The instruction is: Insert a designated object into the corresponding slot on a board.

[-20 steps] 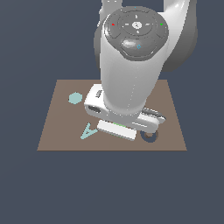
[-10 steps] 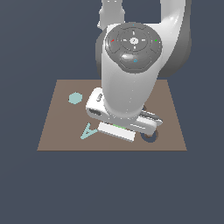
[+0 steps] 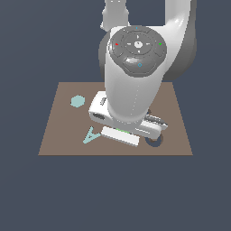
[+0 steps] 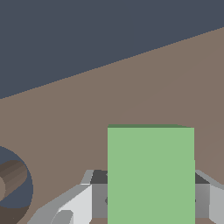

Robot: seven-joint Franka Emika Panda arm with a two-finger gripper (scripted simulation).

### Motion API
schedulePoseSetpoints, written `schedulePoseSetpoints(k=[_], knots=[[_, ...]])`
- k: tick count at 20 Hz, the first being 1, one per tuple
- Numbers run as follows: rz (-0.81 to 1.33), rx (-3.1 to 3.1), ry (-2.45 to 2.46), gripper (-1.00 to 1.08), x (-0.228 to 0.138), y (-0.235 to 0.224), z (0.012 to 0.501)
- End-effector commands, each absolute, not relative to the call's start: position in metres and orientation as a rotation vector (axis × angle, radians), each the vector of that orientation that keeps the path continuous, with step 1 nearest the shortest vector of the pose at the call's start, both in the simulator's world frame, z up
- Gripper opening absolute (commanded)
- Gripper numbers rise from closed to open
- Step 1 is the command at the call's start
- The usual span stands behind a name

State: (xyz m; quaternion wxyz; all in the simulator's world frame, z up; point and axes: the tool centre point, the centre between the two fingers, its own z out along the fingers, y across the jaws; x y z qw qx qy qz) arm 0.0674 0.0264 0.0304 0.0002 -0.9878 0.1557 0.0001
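One green block [image 4: 150,175] sits right between my gripper [image 4: 148,199] fingers, clamped, hanging just beside the ring cut-out [image 4: 13,188] over the board [image 4: 144,87].

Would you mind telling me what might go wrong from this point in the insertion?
1. In the exterior view the arm covers much of the board, and no rectangular slot shows, so alignment cannot be checked.
2. The green block fills the wrist view at the gripper; whether the fingers clamp it is unclear, so it might slip.
3. The ring-shaped cut-out lies close by; the block could catch its edge.
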Motion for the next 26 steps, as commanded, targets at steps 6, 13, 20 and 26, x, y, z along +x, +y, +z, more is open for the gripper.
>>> schedulePoseSetpoints(k=[6,13,20,26], knots=[[0.000,-3.105,0.474,-1.00,0.067,0.028,0.031],[0.000,-3.124,0.327,-1.00,0.056,0.042,0.032],[0.000,-3.141,0.025,-1.00,0.032,0.068,0.035],[0.001,-3.129,-0.283,-1.00,0.002,0.088,0.038]])
